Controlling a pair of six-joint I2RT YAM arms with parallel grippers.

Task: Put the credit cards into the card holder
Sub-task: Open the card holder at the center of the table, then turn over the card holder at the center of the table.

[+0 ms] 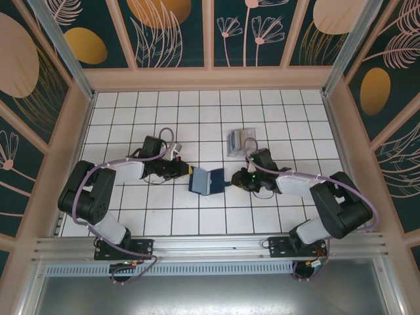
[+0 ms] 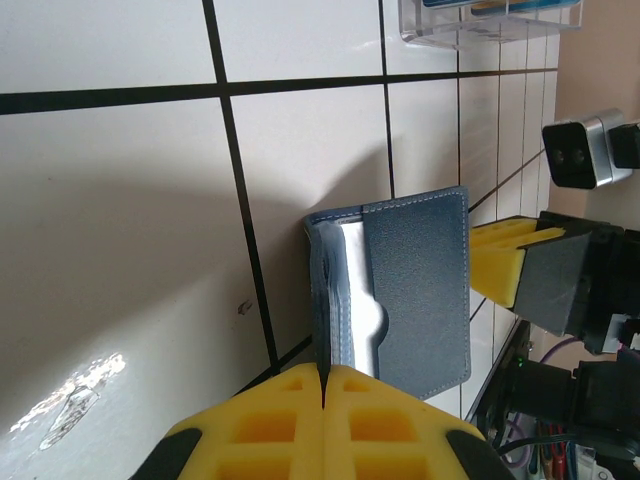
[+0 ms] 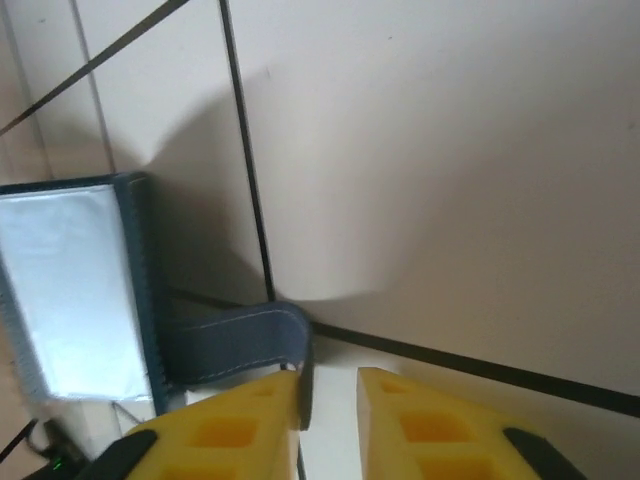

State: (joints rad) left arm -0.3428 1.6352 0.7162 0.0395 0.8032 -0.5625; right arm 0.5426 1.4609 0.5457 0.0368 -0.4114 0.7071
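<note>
The dark navy card holder (image 1: 207, 180) lies open on the white tiles between both arms. My left gripper (image 2: 325, 375) is shut on the card holder's (image 2: 415, 285) left edge, its yellow fingers pressed together around the folded leather. My right gripper (image 3: 330, 400) stands open at the holder's right side. The clasp tab (image 3: 235, 340) rests against the inner face of its left finger (image 3: 255, 420), with a gap to the other finger. A greyish inner pocket (image 3: 70, 290) faces up. Credit cards (image 2: 470, 6) stand in a clear rack (image 1: 239, 141) behind the holder.
The clear rack (image 2: 490, 25) stands about one tile beyond the card holder, towards the back. A wooden frame (image 1: 210, 79) walls the tiled floor at the back and sides. The right wrist's camera housing (image 2: 580, 150) sits just beyond the holder in the left wrist view.
</note>
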